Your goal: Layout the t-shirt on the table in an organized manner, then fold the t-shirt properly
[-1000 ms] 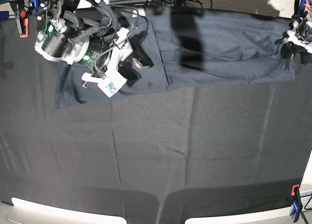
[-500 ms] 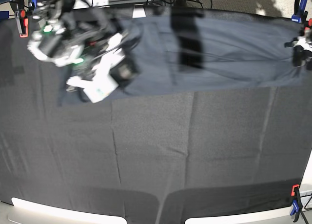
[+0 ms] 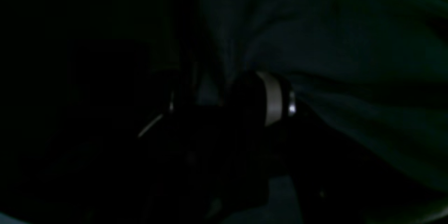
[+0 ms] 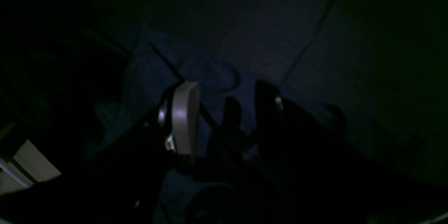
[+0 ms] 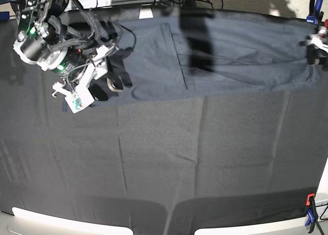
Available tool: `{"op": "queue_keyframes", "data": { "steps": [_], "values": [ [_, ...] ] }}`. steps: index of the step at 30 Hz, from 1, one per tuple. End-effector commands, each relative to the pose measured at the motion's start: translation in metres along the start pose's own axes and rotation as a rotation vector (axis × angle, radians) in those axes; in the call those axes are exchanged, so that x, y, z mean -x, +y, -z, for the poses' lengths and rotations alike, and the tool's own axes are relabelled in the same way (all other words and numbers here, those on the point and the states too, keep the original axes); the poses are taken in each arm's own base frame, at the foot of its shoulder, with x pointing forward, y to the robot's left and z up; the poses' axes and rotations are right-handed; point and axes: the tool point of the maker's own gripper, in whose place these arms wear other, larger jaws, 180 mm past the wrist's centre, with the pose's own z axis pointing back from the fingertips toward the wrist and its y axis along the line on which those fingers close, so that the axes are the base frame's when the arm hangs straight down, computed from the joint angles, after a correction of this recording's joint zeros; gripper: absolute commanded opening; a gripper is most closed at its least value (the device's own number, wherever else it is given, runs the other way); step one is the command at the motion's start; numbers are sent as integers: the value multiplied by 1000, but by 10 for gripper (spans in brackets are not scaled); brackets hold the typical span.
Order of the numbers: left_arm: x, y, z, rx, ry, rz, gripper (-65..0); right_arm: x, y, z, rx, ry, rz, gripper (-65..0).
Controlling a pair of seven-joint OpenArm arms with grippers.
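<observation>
At the left of the base view the right gripper (image 5: 111, 84) hangs over the shirt's (image 5: 230, 50) left end, jaws spread, nothing between them. The shirt lies as a long band along the far edge of the table (image 5: 164, 163), reaching right to the left gripper (image 5: 313, 50). The left wrist view is too dark to show whether that gripper grips or has let go; cloth bunches at its fingers (image 3: 273, 98). To do this step well, I judge each end should be pinched at a corner and drawn outward evenly, keeping the cloth low so no crease forms.
</observation>
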Motion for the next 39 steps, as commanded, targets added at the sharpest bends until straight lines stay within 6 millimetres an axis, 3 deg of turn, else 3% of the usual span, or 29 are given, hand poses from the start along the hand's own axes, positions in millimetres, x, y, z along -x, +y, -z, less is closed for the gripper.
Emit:
{"op": "queue_keyframes", "data": {
  "steps": [1, 5, 10, 17, 22, 26, 29, 35, 39],
  "values": [
    [-18, 2, -3, 1, -53, 17, -394, -14, -1, -4, 3, -54, -19, -394],
    [-10, 7, 4, -36, -38, -16, -396, -14, 0, -4, 3, -51, -19, -394],
    [16, 21, 18, -61, 16, -120, -396, -12, 0, -4, 2, -42, -19, -394],
    [23, -9, 19, 115, 45, -259, -418, -12, -1, -4, 3, -39, -19, -394],
    [32, -18, 17, 157, 105, -290, -431, -13, -1, -4, 3, -44, -19, -394],
    [32, -18, 17, 157, 104, -290, -472, -13, -1, -4, 3, -47, -19, -394],
    [30, -17, 18, 155, 93, -290, -650, -14, -1, -4, 3, -51, -19, -394],
    [8, -4, 14, 128, 16, -266, -650, -12, -3, -4, 12, -41, -28, -394],
    [-12, 8, 7, 111, 3, -198, -650, -11, -16, -7, 60, -18, -68, -394]
  ]
}}
